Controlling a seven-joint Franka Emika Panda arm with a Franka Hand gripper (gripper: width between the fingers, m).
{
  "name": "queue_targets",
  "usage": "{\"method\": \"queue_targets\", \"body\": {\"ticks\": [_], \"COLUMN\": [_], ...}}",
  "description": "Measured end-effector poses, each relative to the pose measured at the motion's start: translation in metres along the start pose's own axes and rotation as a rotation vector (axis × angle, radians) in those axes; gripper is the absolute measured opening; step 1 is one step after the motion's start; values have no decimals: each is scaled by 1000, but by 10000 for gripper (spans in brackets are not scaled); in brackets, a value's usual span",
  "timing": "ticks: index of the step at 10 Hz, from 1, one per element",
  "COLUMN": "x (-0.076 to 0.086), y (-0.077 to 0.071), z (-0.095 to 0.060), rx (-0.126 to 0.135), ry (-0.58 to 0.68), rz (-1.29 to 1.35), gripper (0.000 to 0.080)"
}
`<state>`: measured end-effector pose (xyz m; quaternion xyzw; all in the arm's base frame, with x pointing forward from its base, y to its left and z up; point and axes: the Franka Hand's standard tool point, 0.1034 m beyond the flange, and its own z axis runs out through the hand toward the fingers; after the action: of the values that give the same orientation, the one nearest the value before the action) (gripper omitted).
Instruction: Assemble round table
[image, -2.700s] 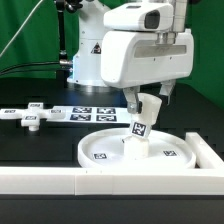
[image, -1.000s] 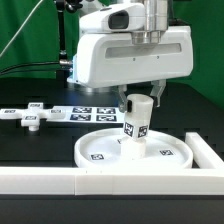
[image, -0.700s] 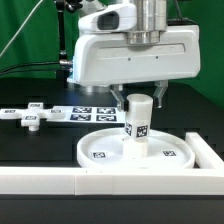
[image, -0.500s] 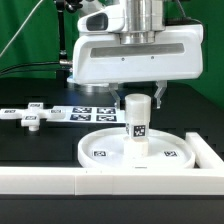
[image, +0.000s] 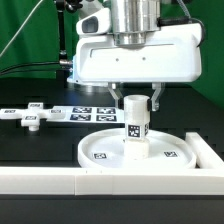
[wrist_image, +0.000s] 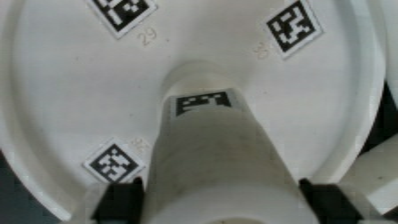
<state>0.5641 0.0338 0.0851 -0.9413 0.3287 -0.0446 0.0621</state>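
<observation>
Now the leg (image: 136, 128), tilted seconds before, stood upright directly under the pincer (image: 137, 99), which had closed again on its top. Its base met the middle of the disc (image: 98, 157) below, probably ready for screwing in. The foot (image: 30, 116) lay well apart, untouched.

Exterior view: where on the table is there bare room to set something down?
Bare black table lies between the cross-shaped foot piece, the round disc and the front border rail. Crowded: the disc's middle, where the claw grips the upright leg, and the marker board behind it.
</observation>
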Motion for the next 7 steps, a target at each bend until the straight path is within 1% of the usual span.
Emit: {"method": "queue_targets", "body": {"ticks": [1,2,4,5,7], "x": [0,0,0,-1,-6], "y": [0,1,2,2,-1], "z": [0,0,0,1,1], "rx": [-1,3,1,3,-11], "ry": [-2,-5,-8,-14,-43], "rz": [60,180,306,434,528], "gripper": [414,414,414,414,414]}}
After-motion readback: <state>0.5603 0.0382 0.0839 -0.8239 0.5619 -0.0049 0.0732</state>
